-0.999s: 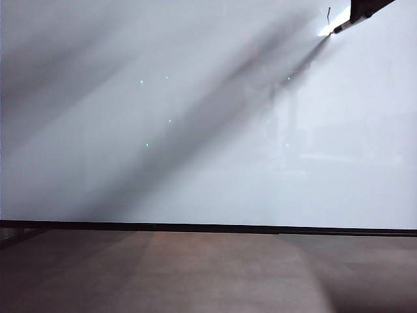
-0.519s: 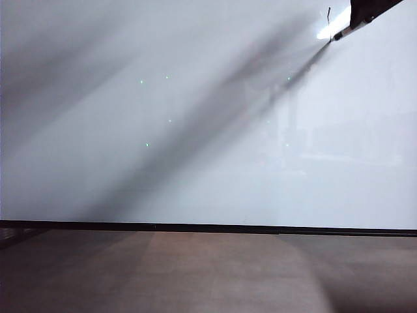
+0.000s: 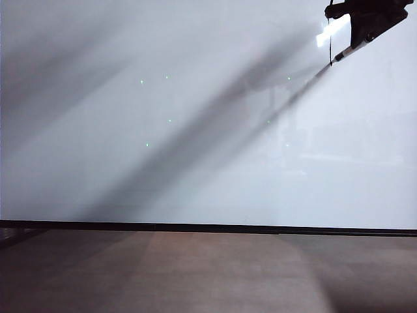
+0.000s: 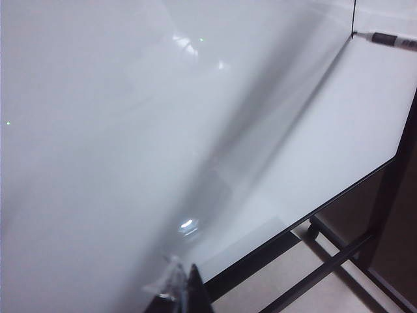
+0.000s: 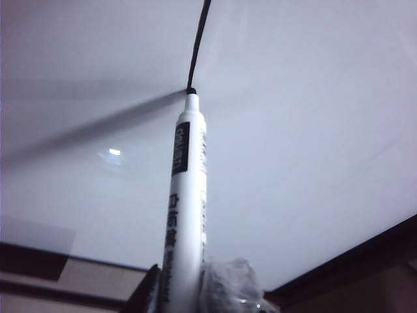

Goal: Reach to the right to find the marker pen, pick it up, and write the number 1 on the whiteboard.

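Observation:
The whiteboard (image 3: 163,143) fills most of the exterior view, glossy and crossed by long shadows. At its top right my right gripper (image 3: 359,34) is shut on the marker pen (image 3: 345,52), a white barrel with a black label (image 5: 186,195). The pen's tip touches the board at the lower end of a thin black vertical stroke, the number 1 (image 3: 330,36), also seen in the right wrist view (image 5: 199,39) and the left wrist view (image 4: 354,16). My left gripper (image 4: 184,287) hangs in front of the board, about level with the right one, shut and empty, clear of the marker pen (image 4: 393,40).
A thin black strip (image 3: 195,228) runs along the board's lower edge, with a brown wood-look surface (image 3: 195,274) below it. The board's black stand bars (image 4: 339,261) show past its corner. Small green light dots (image 3: 146,144) speckle the board.
My right gripper has come down along the board with the pen's tip on it. The black stroke, only a short hooked mark before, now runs much further down.

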Controlling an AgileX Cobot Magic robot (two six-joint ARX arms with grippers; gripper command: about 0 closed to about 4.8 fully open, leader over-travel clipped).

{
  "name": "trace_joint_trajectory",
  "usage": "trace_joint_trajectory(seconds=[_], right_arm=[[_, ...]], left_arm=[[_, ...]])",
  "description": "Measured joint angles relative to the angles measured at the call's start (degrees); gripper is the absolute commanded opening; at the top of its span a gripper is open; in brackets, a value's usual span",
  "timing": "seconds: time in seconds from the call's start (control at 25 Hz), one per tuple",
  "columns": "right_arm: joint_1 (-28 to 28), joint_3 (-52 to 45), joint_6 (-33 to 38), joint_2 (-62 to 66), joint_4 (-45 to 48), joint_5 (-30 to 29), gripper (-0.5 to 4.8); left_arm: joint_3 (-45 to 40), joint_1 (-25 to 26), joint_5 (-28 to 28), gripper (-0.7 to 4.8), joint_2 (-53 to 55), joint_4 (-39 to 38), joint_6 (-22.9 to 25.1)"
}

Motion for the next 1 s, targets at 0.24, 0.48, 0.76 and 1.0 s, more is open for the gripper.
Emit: trace_joint_trajectory(seconds=[0.24, 0.48, 0.76, 1.0], right_arm=[[1.1, 0.1, 0.0, -8.0, 2.0, 0.0, -0.06], [0.0, 0.1, 1.1, -17.2, 5.4, 0.3, -0.06], [-11.0, -1.4, 4.9, -23.7, 9.6, -0.8, -0.06], [-26.3, -13.5, 13.2, -26.3, 19.1, -15.1, -0.06]], left_arm=[[0.0, 0.0, 0.0, -0.05, 0.0, 0.0, 0.0], [0.0, 0.0, 0.1, -0.05, 0.0, 0.1, 0.0], [0.0, 0.0, 6.1, -0.05, 0.0, 1.3, 0.0], [0.0, -0.3, 10.8, -0.05, 0.9, 2.3, 0.0]])
